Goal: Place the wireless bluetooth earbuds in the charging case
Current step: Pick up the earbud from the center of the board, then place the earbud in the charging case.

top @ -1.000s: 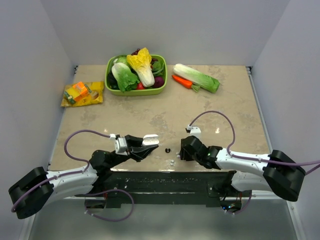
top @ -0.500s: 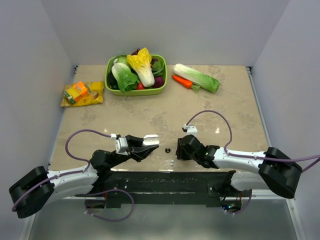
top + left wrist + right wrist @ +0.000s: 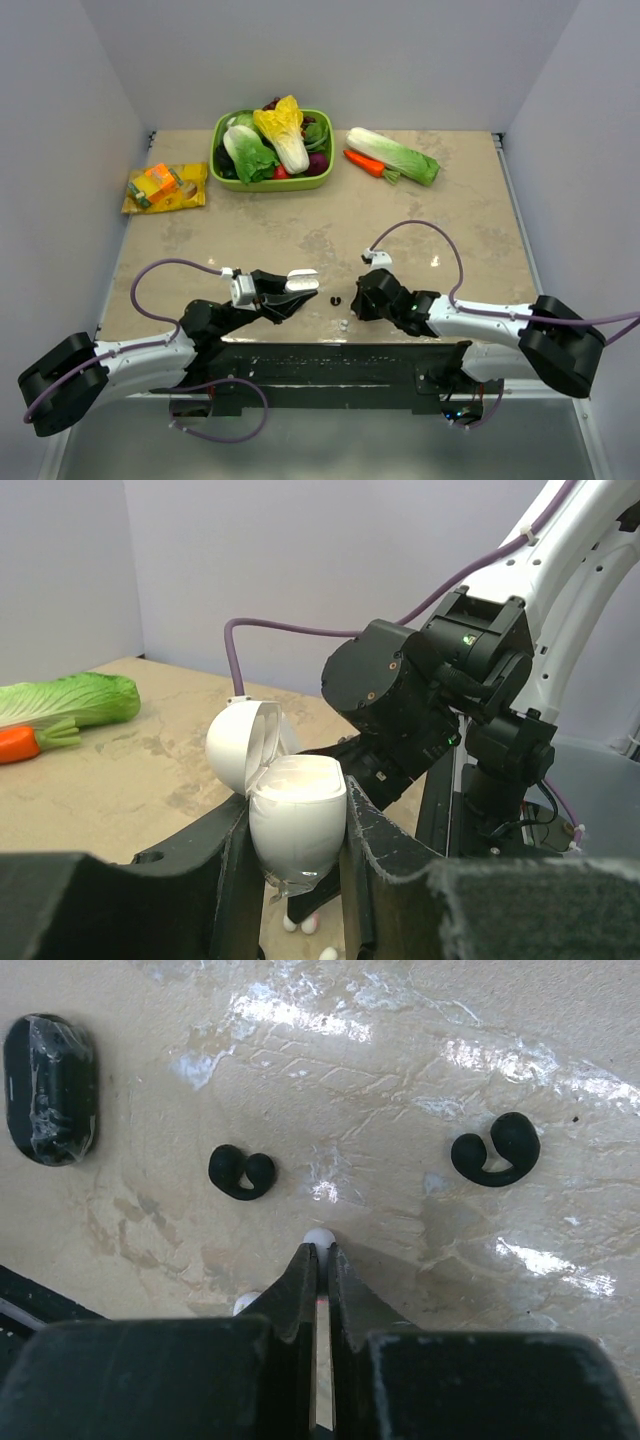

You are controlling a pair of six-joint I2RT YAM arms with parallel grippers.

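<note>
- The left tool [image 3: 297, 852] is clamped on the lower half of the white charging case [image 3: 296, 825]. It holds the case off the bench [image 3: 250, 235] with its rounded lid [image 3: 243, 746] hinged open and tipped back.
- In the top view the case [image 3: 299, 280] hangs at the near edge of the bench, just left of the right tool [image 3: 358, 299].
- The right tool [image 3: 318, 1260] points down at the bench, its fingers drawn together to a thin slit.
- A white earbud [image 3: 318, 1237] sits right at its tips. Whether it is pinched or only touched is hard to say from this angle.
- Both black earbuds lie loose on the bench just beyond those tips, one earbud [image 3: 241, 1172] to the left in the wrist view and the other earbud [image 3: 495, 1150] to the right, well apart from each other.
- Neither tool touches them, and both are outside the case.
- A black oval object [image 3: 50, 1088] with a glossy, film-like surface lies further left in the same view.
- At the far side of the bench stand a green bowl [image 3: 272, 187] of vegetables, a napa cabbage [image 3: 392, 155] with a carrot [image 3: 364, 163] beside it, and orange and yellow packets [image 3: 165, 187].
</note>
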